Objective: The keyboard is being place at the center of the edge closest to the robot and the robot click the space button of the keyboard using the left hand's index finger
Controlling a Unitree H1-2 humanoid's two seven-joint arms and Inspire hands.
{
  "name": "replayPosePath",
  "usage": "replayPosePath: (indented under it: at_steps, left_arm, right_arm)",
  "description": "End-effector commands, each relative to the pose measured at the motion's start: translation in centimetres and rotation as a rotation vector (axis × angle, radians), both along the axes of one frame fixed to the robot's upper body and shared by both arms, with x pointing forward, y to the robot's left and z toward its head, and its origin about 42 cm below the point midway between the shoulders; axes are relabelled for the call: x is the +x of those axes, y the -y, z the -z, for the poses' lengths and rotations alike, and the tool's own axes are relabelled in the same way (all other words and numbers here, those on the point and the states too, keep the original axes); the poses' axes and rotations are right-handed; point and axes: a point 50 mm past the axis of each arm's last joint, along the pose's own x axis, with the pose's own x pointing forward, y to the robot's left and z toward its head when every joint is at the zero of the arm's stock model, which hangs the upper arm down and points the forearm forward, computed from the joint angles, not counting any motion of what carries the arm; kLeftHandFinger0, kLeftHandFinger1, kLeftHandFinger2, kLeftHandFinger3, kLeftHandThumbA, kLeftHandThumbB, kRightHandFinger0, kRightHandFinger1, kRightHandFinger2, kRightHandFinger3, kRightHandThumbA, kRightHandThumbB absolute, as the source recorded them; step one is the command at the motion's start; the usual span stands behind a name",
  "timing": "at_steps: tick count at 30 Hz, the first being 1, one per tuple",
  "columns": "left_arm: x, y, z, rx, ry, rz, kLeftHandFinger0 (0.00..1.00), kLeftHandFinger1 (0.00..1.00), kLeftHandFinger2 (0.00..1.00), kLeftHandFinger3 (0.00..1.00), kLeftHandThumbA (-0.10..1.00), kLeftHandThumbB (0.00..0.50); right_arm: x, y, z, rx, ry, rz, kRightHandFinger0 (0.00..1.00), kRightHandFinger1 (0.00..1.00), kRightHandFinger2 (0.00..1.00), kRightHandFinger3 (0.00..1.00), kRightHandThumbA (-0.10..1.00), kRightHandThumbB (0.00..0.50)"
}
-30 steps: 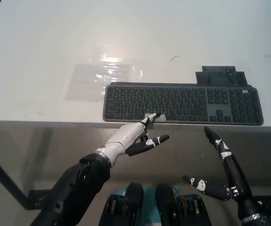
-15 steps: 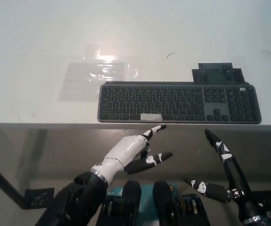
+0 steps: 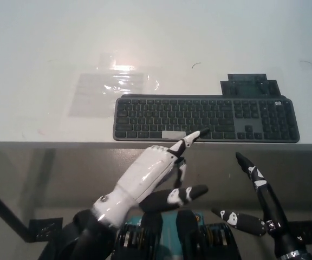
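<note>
- The white left hand (image 3: 148, 181) has come forward again. Half a second ago it hung back below the edge of the white worktop (image 3: 47, 43), and now its index fingertip (image 3: 202, 133) reaches up onto the bottom row of the dark grey, flat, full-size keyboard (image 3: 237, 116).
- A second ago that same fingertip rested on the pale taped patch marking the space bar (image 3: 173, 134). Now it sits just past the patch, at its 3 o'clock side.
- We judge this to be either a second press or a re-aim. We cannot tell whether the fingertip is on the space bar's dark end or on the next key, so we would not count this as a press yet.
- The left hand holds nothing. Its index finger is stretched out, its thumb sticks out toward 3 o'clock, and its other fingers are loosely curled beneath.
- The black right hand (image 3: 253, 203) rests below the worktop edge at 5 o'clock of the view, fingers spread and empty.
- The keyboard lies along the worktop's near edge, toward 3 o'clock from the view's middle.
- A clear, crinkled plastic sheet (image 3: 112, 86) lies at the keyboard's 10 o'clock, and a dark flat slab (image 3: 248, 85) touches its far edge at 1 o'clock.
- A small pale mark (image 3: 280, 103) sits at the keyboard's far 3 o'clock corner. It and the key legends are too small to read.
</note>
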Motion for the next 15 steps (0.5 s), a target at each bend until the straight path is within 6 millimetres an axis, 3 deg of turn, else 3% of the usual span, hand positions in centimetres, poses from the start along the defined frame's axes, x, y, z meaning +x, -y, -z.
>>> replayPosePath:
  at_steps: [1, 2, 3, 5, 6, 7, 8, 9, 15]
  left_arm:
    - [-7.5, -4.8, -6.2, -0.205, 0.158, 0.139, 0.00, 0.00, 0.04, 1.00, 1.00, 0.400]
    - [-7.6, -5.0, -6.0, -0.205, 0.151, 0.137, 0.00, 0.00, 0.01, 1.00, 1.00, 0.399]
    - [-7.7, -5.4, -5.4, -0.214, 0.121, 0.127, 0.12, 0.07, 0.12, 1.00, 1.00, 0.364]
    - [-8.3, -6.6, -3.8, -0.239, 0.034, 0.104, 0.53, 0.41, 0.46, 1.00, 1.00, 0.355]
    - [-8.4, -7.0, -3.3, -0.240, 0.013, 0.090, 0.65, 0.46, 0.54, 1.00, 1.00, 0.350]
    - [-8.6, -7.3, -2.7, -0.249, -0.015, 0.076, 0.87, 0.63, 0.73, 1.00, 1.00, 0.352]
    - [-8.5, -7.6, -2.3, -0.251, -0.025, 0.079, 0.99, 0.86, 0.99, 1.00, 1.00, 0.328]
    - [-8.6, -8.2, -1.4, -0.261, -0.080, 0.071, 1.00, 1.00, 1.00, 1.00, 1.00, 0.329]
    - [-8.9, -10.1, 1.7, -0.272, -0.241, -0.025, 1.00, 1.00, 1.00, 1.00, 1.00, 0.389]
  right_arm:
    - [0.0, -0.1, -1.4, 0.011, 0.079, -0.012, 1.00, 1.00, 1.00, 1.00, 1.00, 0.424]
    - [-0.1, -0.2, -1.3, 0.014, 0.078, -0.012, 1.00, 1.00, 1.00, 1.00, 1.00, 0.424]
    - [-0.1, -0.2, -1.2, 0.012, 0.077, -0.012, 1.00, 1.00, 1.00, 1.00, 1.00, 0.413]
    - [-0.3, -0.2, -1.0, 0.020, 0.073, -0.014, 1.00, 1.00, 1.00, 1.00, 1.00, 0.406]
    - [-0.3, -0.2, -0.9, 0.023, 0.071, -0.016, 1.00, 1.00, 1.00, 1.00, 1.00, 0.406]
    - [-0.3, -0.3, -0.9, 0.026, 0.068, -0.015, 1.00, 1.00, 1.00, 1.00, 1.00, 0.413]
    - [-0.3, -0.3, -0.8, 0.026, 0.066, -0.015, 1.00, 1.00, 1.00, 1.00, 1.00, 0.412]
    - [-0.4, -0.4, -0.7, 0.031, 0.058, -0.016, 1.00, 1.00, 1.00, 1.00, 1.00, 0.419]
    - [-0.5, -0.5, -0.5, 0.038, 0.049, -0.015, 1.00, 1.00, 1.00, 1.00, 1.00, 0.429]
